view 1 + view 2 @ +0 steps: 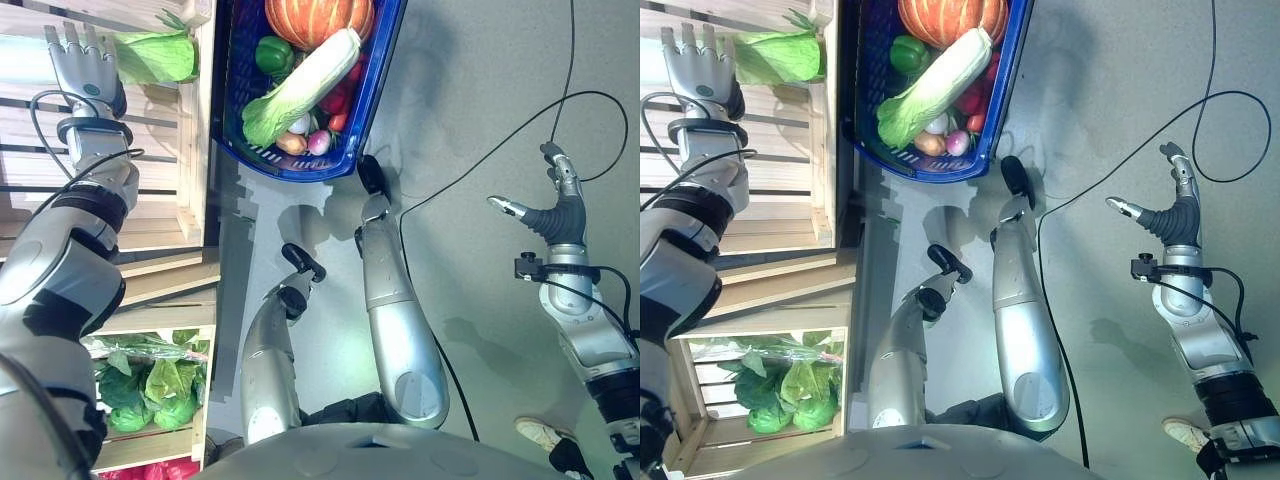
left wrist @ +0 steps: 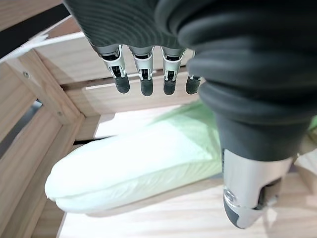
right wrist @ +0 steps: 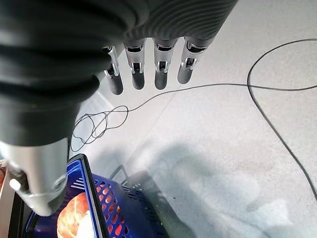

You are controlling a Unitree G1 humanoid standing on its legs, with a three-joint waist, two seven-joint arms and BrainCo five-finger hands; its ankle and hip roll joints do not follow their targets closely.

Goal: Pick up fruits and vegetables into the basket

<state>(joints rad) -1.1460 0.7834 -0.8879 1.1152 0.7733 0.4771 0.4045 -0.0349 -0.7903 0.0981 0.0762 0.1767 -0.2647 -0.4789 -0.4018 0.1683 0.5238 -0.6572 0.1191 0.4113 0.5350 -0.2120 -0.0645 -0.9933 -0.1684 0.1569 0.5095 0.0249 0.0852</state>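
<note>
Pale green napa cabbage (image 2: pixel 143 163) lies on the slats of a wooden crate (image 1: pixel 195 120), just beside the blue basket (image 1: pixel 375 95), which already holds a pumpkin (image 1: pixel 318 18), a second cabbage (image 1: pixel 300 85), a green pepper (image 1: pixel 273 55) and small roots. Risk, as judged: the cabbage is long and smooth, so a grip near one end could let it tip or slip, and the crate wall could catch it on the lift. The left hand (image 2: pixel 148 79) hovers above it, fingers straight and spread, holding nothing. The right hand (image 1: pixel 555 205) hangs over the floor, relaxed and empty.
</note>
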